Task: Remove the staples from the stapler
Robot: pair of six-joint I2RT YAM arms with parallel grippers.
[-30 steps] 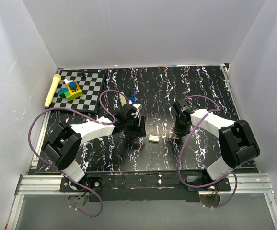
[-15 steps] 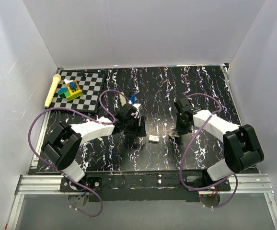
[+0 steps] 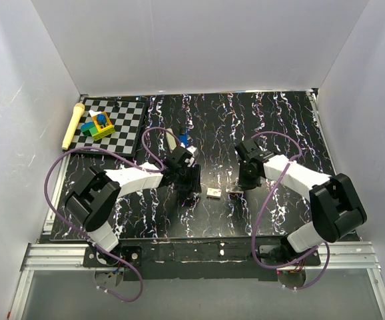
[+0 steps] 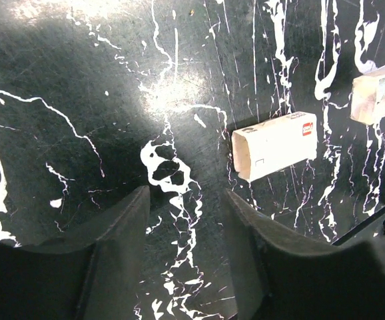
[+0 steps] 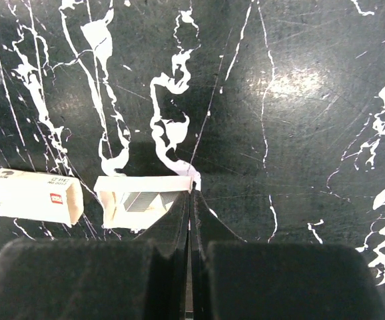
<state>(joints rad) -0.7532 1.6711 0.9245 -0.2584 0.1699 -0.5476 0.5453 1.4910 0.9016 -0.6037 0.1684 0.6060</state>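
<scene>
Staples point(image 5: 141, 200) on black marbled table point(image 5: 299, 133), white walls point(image 3: 199, 47)

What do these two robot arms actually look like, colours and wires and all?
Both the left arm and right arm have white shells with chunky black joints. A thin purple cable loops alongside each. The left end effector and right end effector each end in two blunt matte-black fingers.

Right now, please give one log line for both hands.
left hand: open, holding nothing | right hand: shut on open tray end | white box: lying beside tray
</scene>
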